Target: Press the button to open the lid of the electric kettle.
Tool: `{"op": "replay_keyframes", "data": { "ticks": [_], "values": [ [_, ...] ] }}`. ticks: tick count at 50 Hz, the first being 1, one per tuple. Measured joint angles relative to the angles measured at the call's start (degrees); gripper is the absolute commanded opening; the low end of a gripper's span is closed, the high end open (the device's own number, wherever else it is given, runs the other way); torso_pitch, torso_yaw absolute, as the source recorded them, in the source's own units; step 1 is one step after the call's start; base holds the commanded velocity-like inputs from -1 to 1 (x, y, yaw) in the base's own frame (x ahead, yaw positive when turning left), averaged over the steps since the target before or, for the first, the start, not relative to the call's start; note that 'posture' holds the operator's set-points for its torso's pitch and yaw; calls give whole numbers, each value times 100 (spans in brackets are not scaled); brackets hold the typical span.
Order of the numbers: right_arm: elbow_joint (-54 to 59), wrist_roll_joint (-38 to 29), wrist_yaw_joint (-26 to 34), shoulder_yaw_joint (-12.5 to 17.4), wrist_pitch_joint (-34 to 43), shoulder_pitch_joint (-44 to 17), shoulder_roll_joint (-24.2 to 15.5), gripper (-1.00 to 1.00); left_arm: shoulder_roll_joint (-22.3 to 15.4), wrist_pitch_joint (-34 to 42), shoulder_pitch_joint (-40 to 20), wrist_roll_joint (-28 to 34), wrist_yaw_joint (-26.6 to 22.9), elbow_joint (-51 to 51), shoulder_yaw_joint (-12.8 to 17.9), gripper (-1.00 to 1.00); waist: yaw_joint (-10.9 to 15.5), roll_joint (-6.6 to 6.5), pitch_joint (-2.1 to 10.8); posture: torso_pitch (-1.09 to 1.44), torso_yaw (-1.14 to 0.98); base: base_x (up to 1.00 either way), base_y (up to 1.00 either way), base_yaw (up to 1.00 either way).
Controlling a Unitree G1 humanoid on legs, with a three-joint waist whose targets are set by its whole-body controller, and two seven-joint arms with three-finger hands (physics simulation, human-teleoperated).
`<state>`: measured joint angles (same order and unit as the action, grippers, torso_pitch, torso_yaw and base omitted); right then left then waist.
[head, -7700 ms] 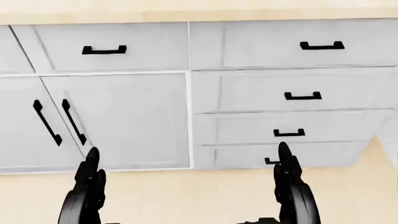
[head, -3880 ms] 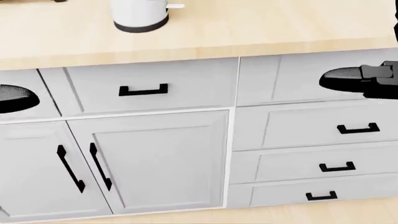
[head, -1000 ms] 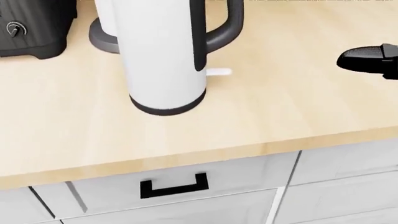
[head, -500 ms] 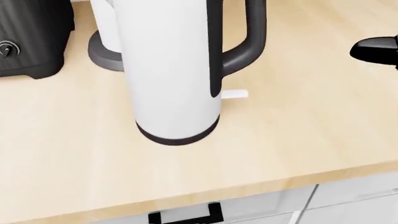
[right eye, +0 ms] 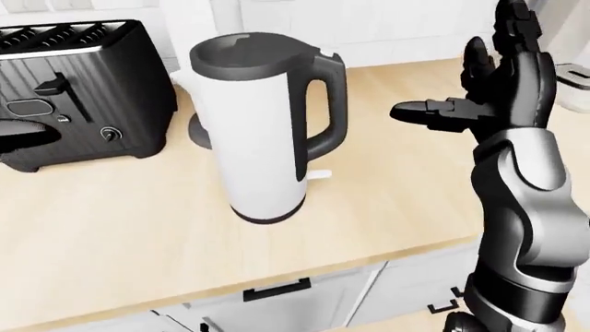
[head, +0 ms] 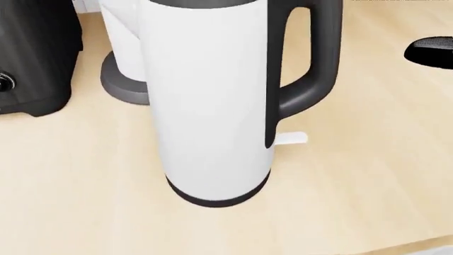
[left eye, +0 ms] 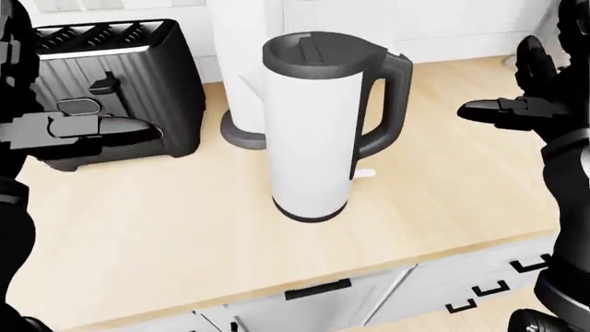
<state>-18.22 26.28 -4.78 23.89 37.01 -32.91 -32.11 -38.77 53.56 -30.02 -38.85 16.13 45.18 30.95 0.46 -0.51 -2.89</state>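
The electric kettle (left eye: 313, 131) is white with a dark lid (left eye: 318, 54) and a dark handle (left eye: 385, 97) on its right side. It stands upright on the wooden counter (left eye: 166, 235), and the lid is shut. It fills the middle of the head view (head: 212, 101). My left hand (left eye: 129, 131) is open, left of the kettle and in front of the toaster. My right hand (right eye: 465, 83) is open with fingers spread, right of the handle and apart from it. Neither hand touches the kettle.
A black toaster (left eye: 111, 76) stands at the left. A white appliance on a dark round base (left eye: 241, 135) stands just behind the kettle. Grey drawers with black handles (left eye: 318, 289) are under the counter edge. A white object (right eye: 573, 76) sits at the far right.
The camera has moved closer to the counter: the kettle has grown and slid down in the head view, and the drawers have left it. My right hand has drifted toward the right edge.
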Motion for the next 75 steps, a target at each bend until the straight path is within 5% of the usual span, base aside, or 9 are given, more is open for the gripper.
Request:
{"op": "replay_keyframes", "data": {
  "ticks": [3,5,12,22,33,50,70,75],
  "values": [
    [45,13,-81,71,-115,-83,-70,100,-40,-67,-58,-13,8,36,14,100,84,257,-43,0,0,0,0,0],
    [125,10,-130,88,-147,-20,-75,100,98,-35,-31,-116,61,28,2,100,69,168,-126,0,0,0,0,0],
    [529,46,-325,46,-80,-109,-119,100,20,-231,57,-416,242,-62,-78,100,2,-13,-93,0,0,0,0,0],
    [847,35,-538,25,-321,-233,-250,100,-135,-635,77,-642,160,172,-135,100,-30,-5,-72,0,0,0,0,0],
    [747,168,-596,14,-183,-204,-282,100,204,-134,84,-594,-62,263,-161,100,-38,19,-67,-3,0,0,0,0],
    [605,188,-602,32,-57,-180,-286,100,109,6,36,-815,234,231,-222,100,-16,8,535,-20,0,0,0,0],
    [779,-126,-605,0,-480,-187,-270,100,93,-103,45,-954,290,267,-257,100,-4,-58,1505,-37,0,0,0,0],
    [744,-140,-588,25,-340,-240,-293,100,62,-194,0,-1012,286,224,-215,100,7,-50,1640,-37,0,0,0,0]
  ]
}}
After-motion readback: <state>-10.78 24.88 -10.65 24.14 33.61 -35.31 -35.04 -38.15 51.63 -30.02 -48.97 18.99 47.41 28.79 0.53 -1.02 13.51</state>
